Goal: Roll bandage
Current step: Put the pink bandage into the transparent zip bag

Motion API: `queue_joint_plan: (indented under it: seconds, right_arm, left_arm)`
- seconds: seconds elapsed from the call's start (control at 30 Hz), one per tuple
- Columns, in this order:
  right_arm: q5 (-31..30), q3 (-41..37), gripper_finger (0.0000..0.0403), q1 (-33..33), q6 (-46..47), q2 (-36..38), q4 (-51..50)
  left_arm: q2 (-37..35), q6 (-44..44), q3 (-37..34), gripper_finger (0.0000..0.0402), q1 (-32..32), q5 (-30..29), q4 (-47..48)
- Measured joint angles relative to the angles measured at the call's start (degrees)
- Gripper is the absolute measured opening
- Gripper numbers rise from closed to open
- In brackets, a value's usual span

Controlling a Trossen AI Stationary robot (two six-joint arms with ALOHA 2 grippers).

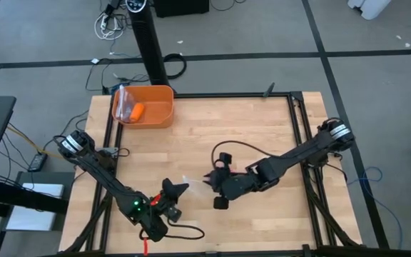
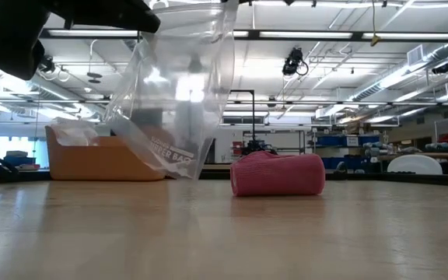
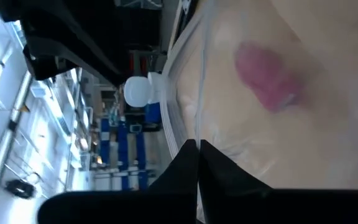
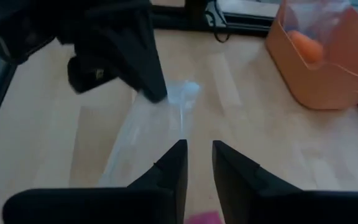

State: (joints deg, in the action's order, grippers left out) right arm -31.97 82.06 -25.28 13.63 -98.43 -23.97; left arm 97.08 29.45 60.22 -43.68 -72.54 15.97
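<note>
Left gripper (image 3: 199, 163) pinches the clear bag (image 2: 179, 101), partly readable "…PER BAG"; right gripper (image 4: 199, 163), slightly spread, is well above the rolled bandage (image 2: 278, 174).

Lab or workshop: ceiling strip lights (image 2: 341, 34), blue shelving (image 2: 348, 142).

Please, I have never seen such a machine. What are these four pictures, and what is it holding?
It is a robot with two dark arms at a wooden table. One camera looks down from above, one looks level across the table, and one sits on each wrist. The left gripper is shut on a clear plastic bag and holds it up. The right gripper is slightly open and holds nothing. A rolled pink bandage lies on the table. An orange bin stands at the far edge.
</note>
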Motion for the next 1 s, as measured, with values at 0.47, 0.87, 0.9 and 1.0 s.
queue_joint_plan:
  seconds: [0.47,0.87,0.9,1.0]
  right_arm:
    - [1.62,-12.57,0.0194,-1.18,6.94,0.11,-12.31]
    - [3.57,-29.2,0.031,4.81,3.72,0.04,7.06]
    - [5.04,-30.01,0.0311,5.38,3.69,0.04,8.45]
    - [8.04,-31.81,0.0302,6.1,3.4,0.04,13.62]
  left_arm:
    - [0.0,2.4,0.07,0.0004,0.0,-1.05,4.58]
    - [0.0,-5.19,-0.01,0.0006,0.08,2.79,9.32]
    - [0.0,-5.33,-0.01,0.0006,0.14,2.79,9.27]
    - [0.0,-5.96,-0.01,0.0007,0.22,2.79,9.45]
